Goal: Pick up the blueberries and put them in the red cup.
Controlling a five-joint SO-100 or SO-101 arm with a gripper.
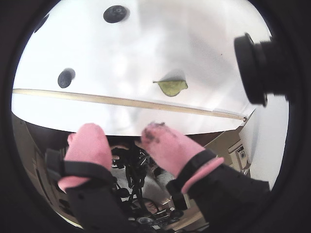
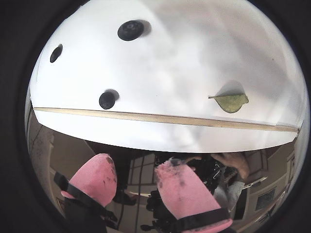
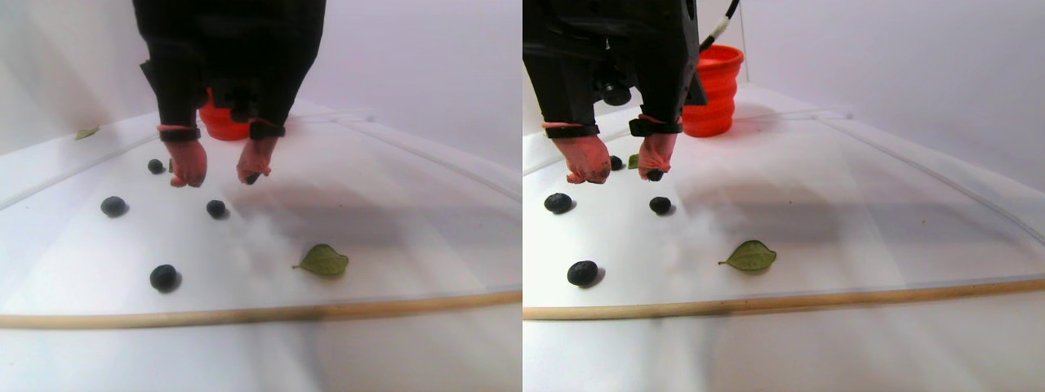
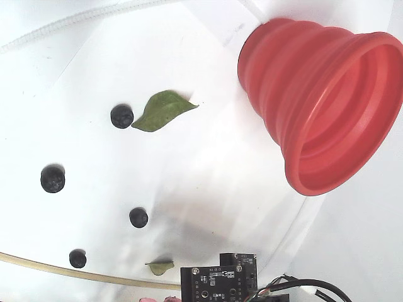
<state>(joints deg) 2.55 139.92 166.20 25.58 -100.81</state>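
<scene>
The gripper [image 3: 220, 175] hangs above the white table [image 3: 392, 229] with its two pink-tipped fingers [image 3: 189, 163] pointing down and spread apart — released, nothing pinched between them, though in the stereo pair view a dark speck sits right at the tip of the right-hand finger and I cannot tell whether it touches. Both wrist views show the same gap between the pads, stained dark on one side [image 1: 165, 138]. The blueberries [image 3: 215, 208] lie scattered on the table: in the stereo pair view one sits just near of the fingertips, another off to the left [image 3: 113, 206], one nearest the camera [image 3: 163, 277] and one farther back on the left [image 3: 155, 166]. The fixed view counts four as well [image 4: 121, 116], all loose on the surface, well apart from each other. The red cup [image 4: 327, 107] stands upright at the far end, behind the arm in the stereo pair view — well apart from the berries. A green leaf [image 3: 324, 260] lies flat to the right near the wooden strip [image 3: 261, 310], and another leaf [image 4: 162, 110] rests just beside a berry in the fixed view.
</scene>
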